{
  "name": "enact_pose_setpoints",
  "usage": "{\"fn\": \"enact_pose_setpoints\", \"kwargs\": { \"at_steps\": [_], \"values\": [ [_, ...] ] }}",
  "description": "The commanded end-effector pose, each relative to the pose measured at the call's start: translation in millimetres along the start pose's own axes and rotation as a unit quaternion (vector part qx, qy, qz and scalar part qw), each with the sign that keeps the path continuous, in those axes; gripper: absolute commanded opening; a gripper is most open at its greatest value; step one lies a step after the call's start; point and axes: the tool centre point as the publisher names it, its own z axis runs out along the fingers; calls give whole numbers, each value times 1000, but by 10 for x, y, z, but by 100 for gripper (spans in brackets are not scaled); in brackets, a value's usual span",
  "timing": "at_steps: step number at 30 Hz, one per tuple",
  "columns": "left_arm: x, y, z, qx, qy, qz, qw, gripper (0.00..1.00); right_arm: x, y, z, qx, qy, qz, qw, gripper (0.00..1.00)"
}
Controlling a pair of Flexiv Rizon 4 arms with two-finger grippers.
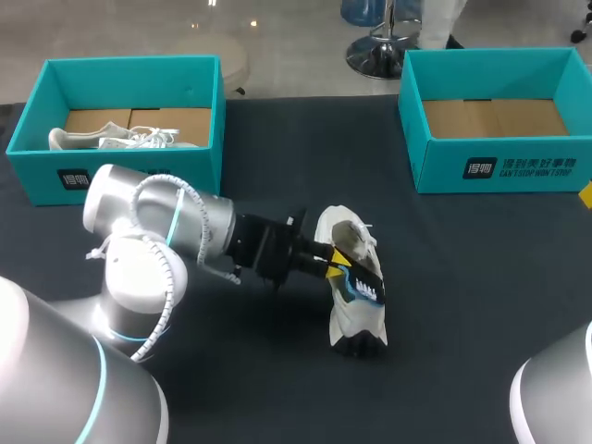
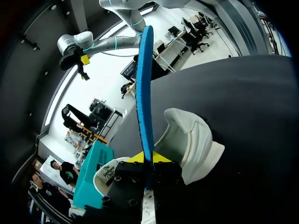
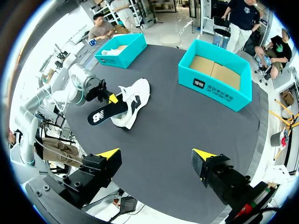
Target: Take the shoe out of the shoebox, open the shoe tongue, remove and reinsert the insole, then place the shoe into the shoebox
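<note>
Shoe [image 1: 356, 319] lies mid-worktop [image 1: 481, 324], outside the empty teal shoebox [image 1: 490, 166] at far right, so taking it out looks done. The left jaws are clenched on the insole [image 1: 363, 277], held edge-up just over the shoe's opening; I cannot tell whether it is coming out or going back in. The right jaws hang released at near right, well apart. Seating the insole and boxing the shoe are left.

Dark table [image 1: 462, 305]; second white shoe [image 1: 111, 141] lying inside the left teal box [image 1: 32, 166].
</note>
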Motion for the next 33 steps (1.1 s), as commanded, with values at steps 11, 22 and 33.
{"fn": "enact_pose_setpoints", "kwargs": {
  "at_steps": [11,22,33],
  "values": [
    [1,-61,-17,-5,-6,9,1000,0,-8,31,-6,4,1,1,1000,100],
    [66,34,22,-6,3,10,1000,0,-8,31,-6,4,1,1,1000,100],
    [9,325,29,-31,3,17,999,0,-8,31,-6,4,1,1,1000,100]
  ]
}}
